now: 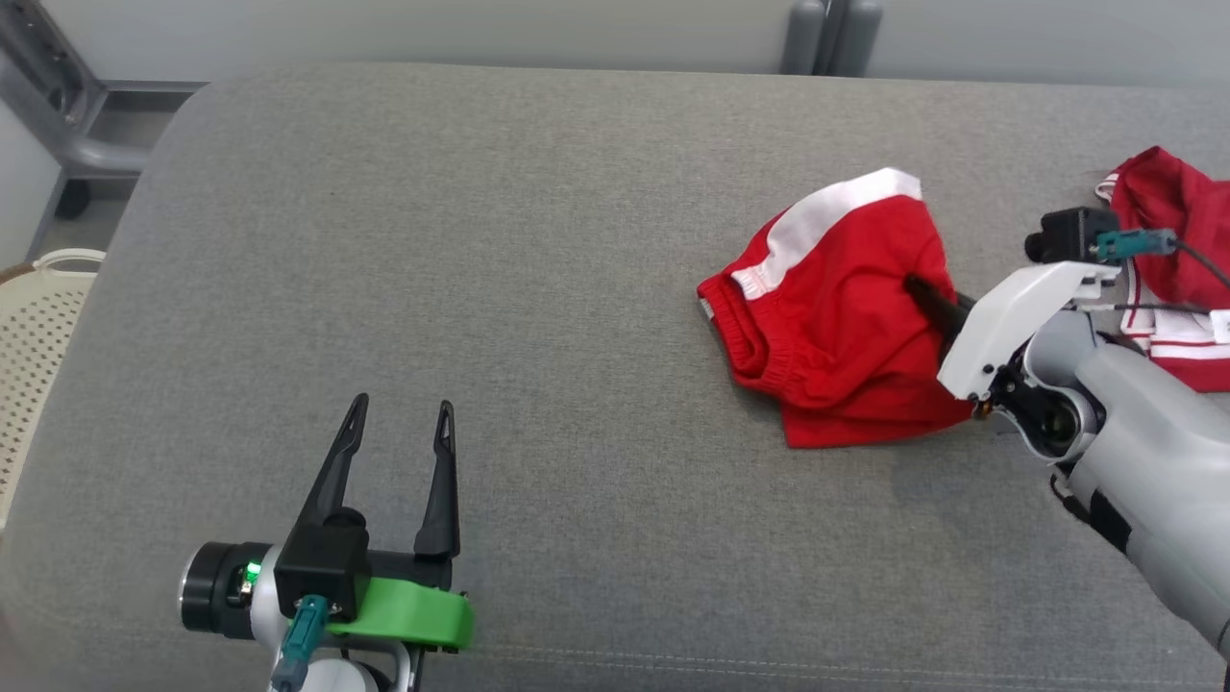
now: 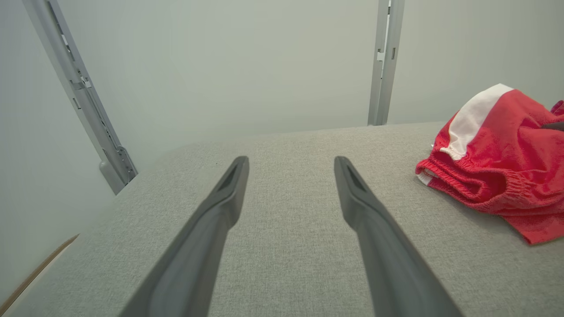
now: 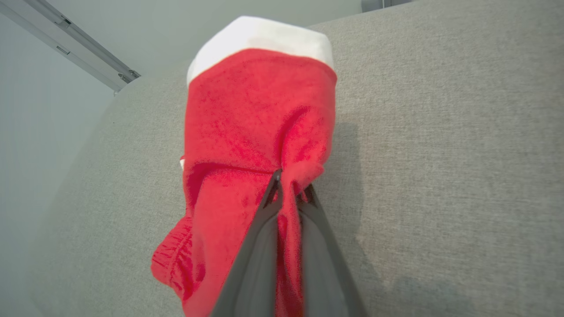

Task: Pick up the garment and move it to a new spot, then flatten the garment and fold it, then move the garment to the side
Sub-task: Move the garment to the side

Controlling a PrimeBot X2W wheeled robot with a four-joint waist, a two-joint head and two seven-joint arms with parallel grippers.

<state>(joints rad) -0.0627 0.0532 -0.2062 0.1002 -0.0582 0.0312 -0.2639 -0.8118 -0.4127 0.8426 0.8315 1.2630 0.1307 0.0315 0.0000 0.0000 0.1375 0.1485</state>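
Observation:
The garment (image 1: 836, 317) is a pair of red shorts with a white side stripe and an elastic waistband, lying bunched on the right half of the grey cushion. My right gripper (image 1: 913, 285) reaches into it from the right and is shut on a pinch of the red cloth; in the right wrist view the garment (image 3: 251, 132) is gathered between the two dark fingers (image 3: 260, 246). My left gripper (image 1: 404, 413) stands open over bare cushion at the lower left, well away from the shorts. The left wrist view has the garment (image 2: 498, 154) off to the right of the open fingers (image 2: 207, 229).
A second red and white garment (image 1: 1177, 259) lies at the right edge behind my right arm. The grey cushion (image 1: 480, 240) stretches wide to the left. A perforated cream basket (image 1: 38, 327) stands off the cushion's left edge. Grey metal frame posts (image 1: 831, 34) rise behind.

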